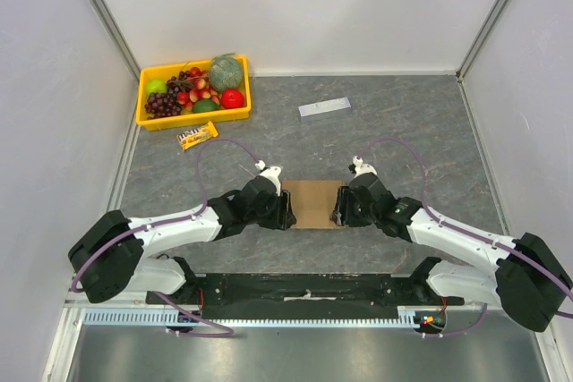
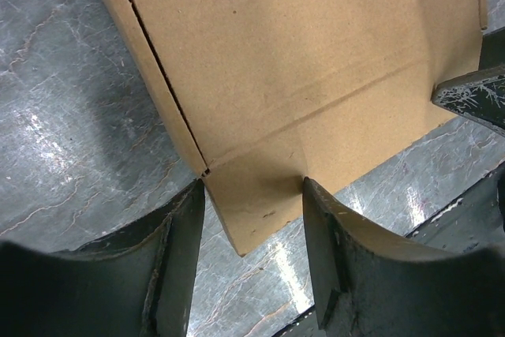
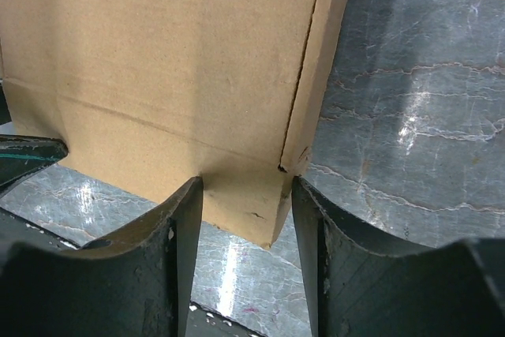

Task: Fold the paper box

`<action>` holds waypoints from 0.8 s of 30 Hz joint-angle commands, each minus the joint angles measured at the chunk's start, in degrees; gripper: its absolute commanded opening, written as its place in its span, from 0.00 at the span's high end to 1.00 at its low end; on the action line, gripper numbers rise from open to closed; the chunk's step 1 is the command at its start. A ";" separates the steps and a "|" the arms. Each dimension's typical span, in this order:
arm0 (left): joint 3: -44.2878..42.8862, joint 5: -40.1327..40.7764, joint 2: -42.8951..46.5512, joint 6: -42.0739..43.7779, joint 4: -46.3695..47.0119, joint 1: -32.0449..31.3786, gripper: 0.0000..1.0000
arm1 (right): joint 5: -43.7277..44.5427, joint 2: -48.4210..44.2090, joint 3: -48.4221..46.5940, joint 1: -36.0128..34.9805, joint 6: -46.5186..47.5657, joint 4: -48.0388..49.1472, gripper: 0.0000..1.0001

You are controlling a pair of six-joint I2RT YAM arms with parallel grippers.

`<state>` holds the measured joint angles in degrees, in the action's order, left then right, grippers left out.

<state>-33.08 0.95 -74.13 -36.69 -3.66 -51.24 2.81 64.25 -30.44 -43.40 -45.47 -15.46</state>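
The paper box (image 1: 313, 203) is plain brown cardboard, lying flat on the grey table between my two grippers. My left gripper (image 1: 286, 210) is at its left end and my right gripper (image 1: 338, 210) at its right end. In the left wrist view the box (image 2: 300, 53) fills the top, and a corner flap reaches down between the fingers of the partly closed left gripper (image 2: 252, 183). In the right wrist view the box (image 3: 158, 53) shows a raised side wall at the right. Its corner flap sits between the spread fingers of the open right gripper (image 3: 247, 183).
A yellow fruit tray (image 1: 148, 96) stands at the back left with a small snack bar (image 1: 197, 136) in front of it. A grey-white flat strip (image 1: 324, 106) lies at the back centre. White walls enclose the table on three sides.
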 commanded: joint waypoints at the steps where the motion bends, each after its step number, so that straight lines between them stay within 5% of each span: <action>1: -1.81 -0.51 -0.67 -1.11 2.69 -0.44 0.42 | -0.26 0.18 0.55 -0.20 -0.58 2.46 0.45; 24: -2.25 -0.51 -0.93 -0.84 2.61 -0.44 0.43 | -0.79 0.09 -0.06 -0.20 -1.72 2.54 0.53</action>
<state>-33.08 1.02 -74.50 -36.69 -3.97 -51.24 2.61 64.36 -30.22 -43.38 -45.93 -15.42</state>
